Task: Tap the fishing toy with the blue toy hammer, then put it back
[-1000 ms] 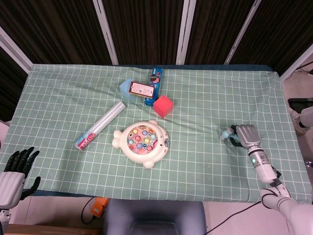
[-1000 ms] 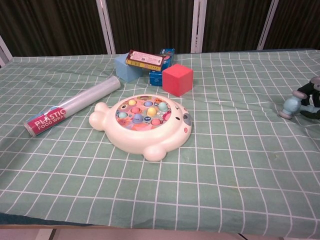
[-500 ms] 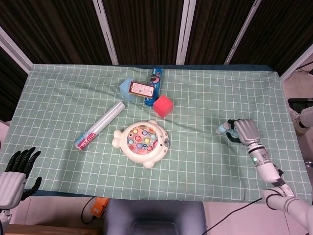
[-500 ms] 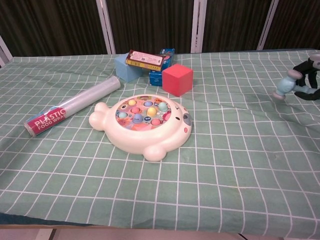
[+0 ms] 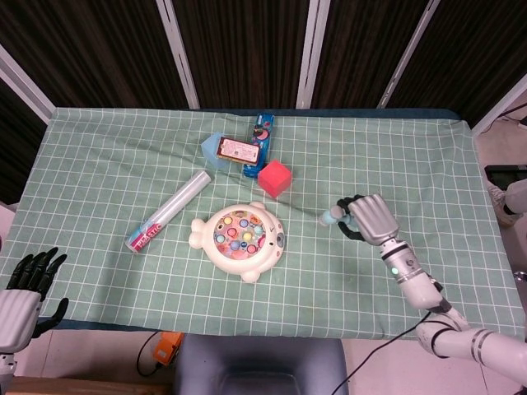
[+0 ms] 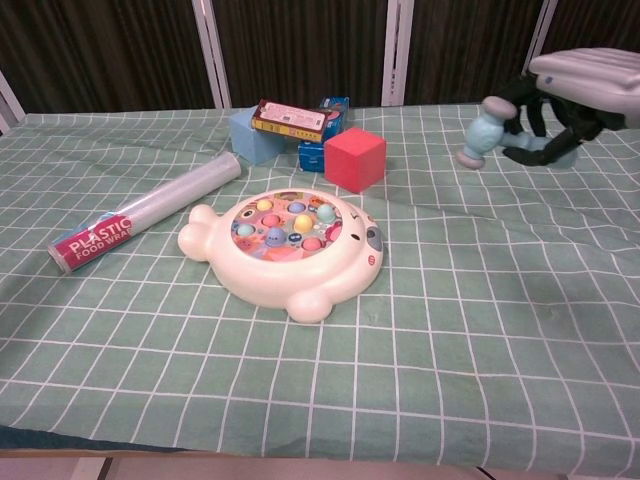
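1. The dark fingers [image 6: 548, 150] of the right hand [image 5: 370, 218] are curled around the handle of the blue toy hammer [image 6: 481, 131], gripping it; the pale back of the hand faces up.
2. The hammer's head sticks out past the hand toward the middle of the bench [image 5: 99, 156], raised clear of the green checked cloth [image 6: 480, 330] in the chest view.
3. The hammer hangs to the right-edge side of the fishing toy [image 5: 238, 239], apart from it and not touching.
4. The fishing toy, a cream fish-shaped base with coloured pieces on its round top, lies flat near the middle of the bench, a little toward the near edge.
5. A red cube [image 5: 274, 178] sits just behind the fishing toy, toward the far edge.
6. Behind the cube, a printed box [image 5: 240, 153] rests tilted across a light blue block [image 5: 212, 148], with a blue package [image 5: 263, 129] beside it.
7. A clear roll labelled PLASTIC FOOD WRAP [image 5: 166, 211] lies diagonally toward the left edge from the fishing toy.
8. The left hand [image 5: 26, 290] hangs off the near left corner of the bench, its dark fingers spread and holding nothing.
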`<act>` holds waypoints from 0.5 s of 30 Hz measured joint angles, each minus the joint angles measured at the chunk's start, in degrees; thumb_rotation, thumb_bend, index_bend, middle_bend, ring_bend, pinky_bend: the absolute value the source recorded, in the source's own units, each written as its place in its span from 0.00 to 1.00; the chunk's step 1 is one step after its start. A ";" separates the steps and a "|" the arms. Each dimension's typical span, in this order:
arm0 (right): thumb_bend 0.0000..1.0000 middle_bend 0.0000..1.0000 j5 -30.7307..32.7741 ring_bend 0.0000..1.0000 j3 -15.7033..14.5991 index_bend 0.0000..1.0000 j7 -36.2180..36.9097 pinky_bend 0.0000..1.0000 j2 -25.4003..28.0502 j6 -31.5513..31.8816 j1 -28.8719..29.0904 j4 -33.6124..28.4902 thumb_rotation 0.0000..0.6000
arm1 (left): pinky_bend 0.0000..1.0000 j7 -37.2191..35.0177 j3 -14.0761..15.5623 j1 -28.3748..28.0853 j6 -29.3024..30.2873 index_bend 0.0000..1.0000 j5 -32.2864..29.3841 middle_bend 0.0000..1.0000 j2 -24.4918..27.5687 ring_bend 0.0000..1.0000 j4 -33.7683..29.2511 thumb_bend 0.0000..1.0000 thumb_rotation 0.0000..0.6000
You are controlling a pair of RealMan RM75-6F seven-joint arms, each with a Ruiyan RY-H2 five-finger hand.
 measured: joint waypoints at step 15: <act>0.54 0.73 19.15 0.80 3.72 1.00 -43.87 0.83 -9.12 -3.06 14.65 -13.88 1.00 | 0.07 -1.83 0.33 -0.25 -0.15 0.00 0.76 0.00 0.56 0.00 0.56 0.41 1.00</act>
